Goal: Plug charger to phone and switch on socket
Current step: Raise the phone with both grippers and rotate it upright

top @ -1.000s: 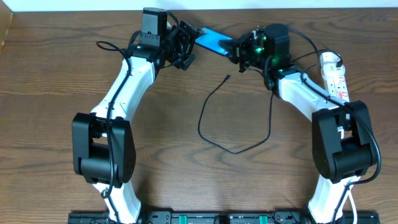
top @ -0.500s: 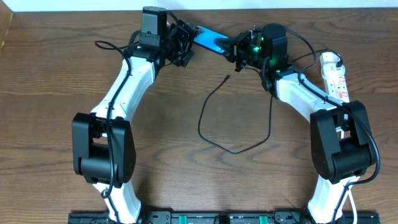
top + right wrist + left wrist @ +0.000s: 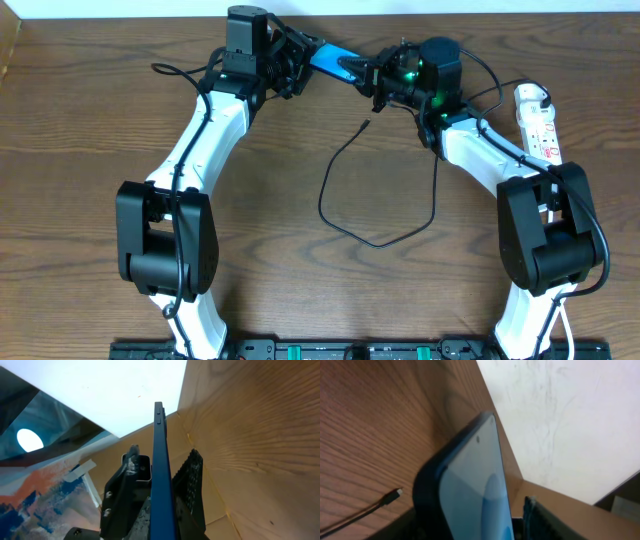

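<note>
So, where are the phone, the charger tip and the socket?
phone [image 3: 333, 62]: overhead view, middle of the blue screen.
charger tip [image 3: 365, 125]: overhead view, free connector end.
socket [image 3: 540, 125]: overhead view, middle of the white strip.

The overhead camera looks straight down from well above the phone [image 3: 335, 62], taking in the whole table [image 3: 90, 130], while the left wrist camera peers close along the phone's screen toward the wall [image 3: 560, 420] and the right wrist camera, equally close, meets its edge; all three share that phone.
</note>
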